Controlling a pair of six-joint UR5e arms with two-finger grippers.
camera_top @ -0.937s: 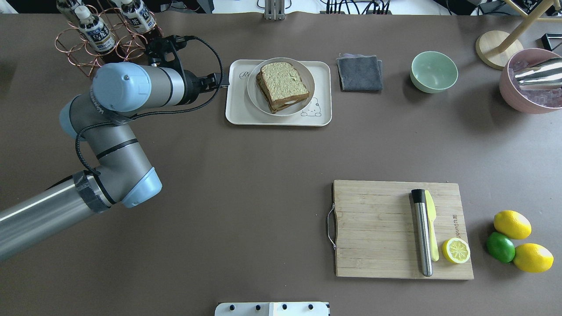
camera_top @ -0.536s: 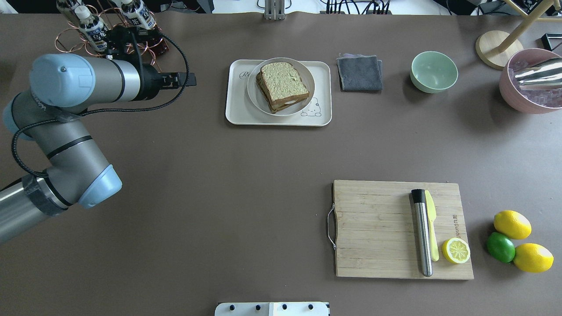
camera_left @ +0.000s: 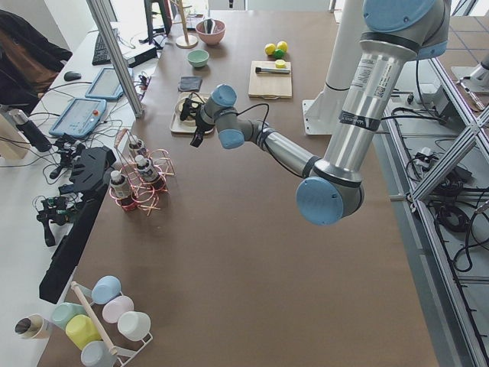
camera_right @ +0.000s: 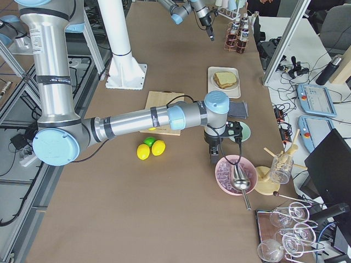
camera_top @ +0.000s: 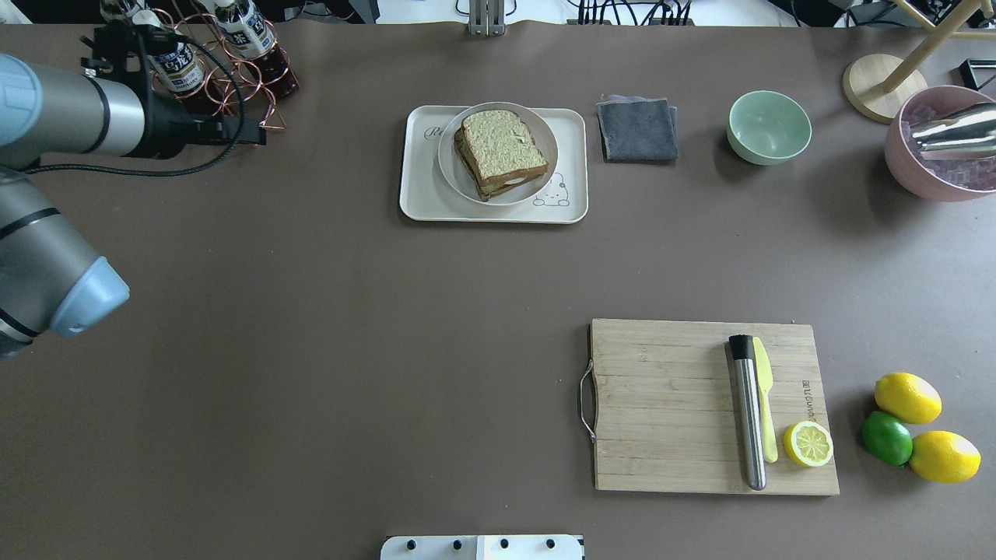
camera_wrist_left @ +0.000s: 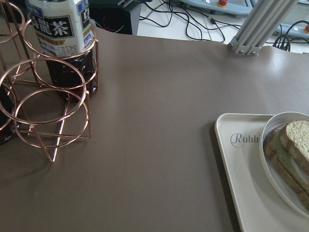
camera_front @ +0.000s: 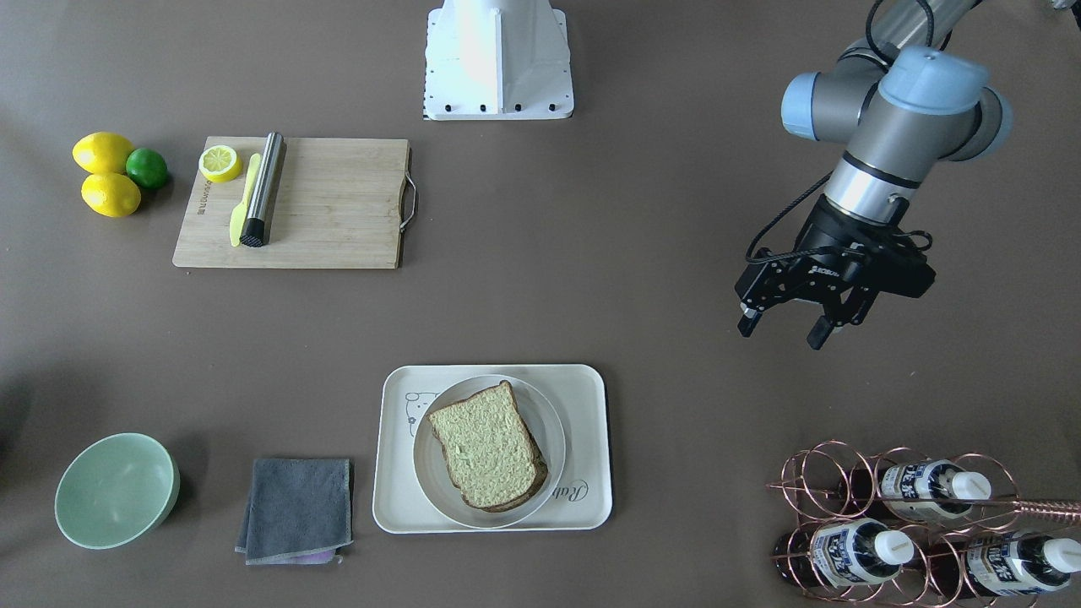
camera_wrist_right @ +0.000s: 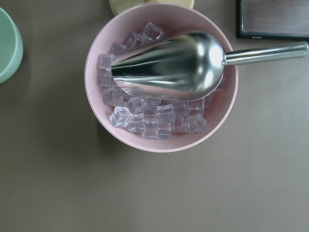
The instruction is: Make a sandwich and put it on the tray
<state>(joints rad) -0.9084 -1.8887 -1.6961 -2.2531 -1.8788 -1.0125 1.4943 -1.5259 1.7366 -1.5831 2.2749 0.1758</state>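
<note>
Sandwich (camera_top: 502, 152) lay flat on a round pale plate (camera_top: 447, 165), which sat on the cream tray (camera_top: 416, 194) at the far middle of the table (camera_top: 373, 350). Seen from overhead, the sandwich's long axis ran roughly far to near, skewed so that the far end leaned toward the robot's left and the near end toward its right. It was not square to the tray, whose own long side ran left to right. The top slice was pale and speckled, with a brown crust around it. The lower slice peeked out along the left edge, slightly out of line with the top one. A sliver of white filling showed at the near-right edge.

The left arm came in from the table's left, its wrist aimed toward the tray's side and tilted downward. The left gripper (camera_front: 781, 336) hung over bare table between the copper bottle rack (camera_front: 844, 494) and the tray, well apart from the tray. Its two fingers (camera_front: 817, 336) were spread apart with nothing between them. The right arm stretched low along the table, its wrist turned down over a pink bowl (camera_wrist_right: 159, 146) of ice cubes (camera_wrist_right: 145, 121) with a metal scoop (camera_wrist_right: 174, 65) lying in it. The right gripper (camera_right: 214, 158) was open
</note>
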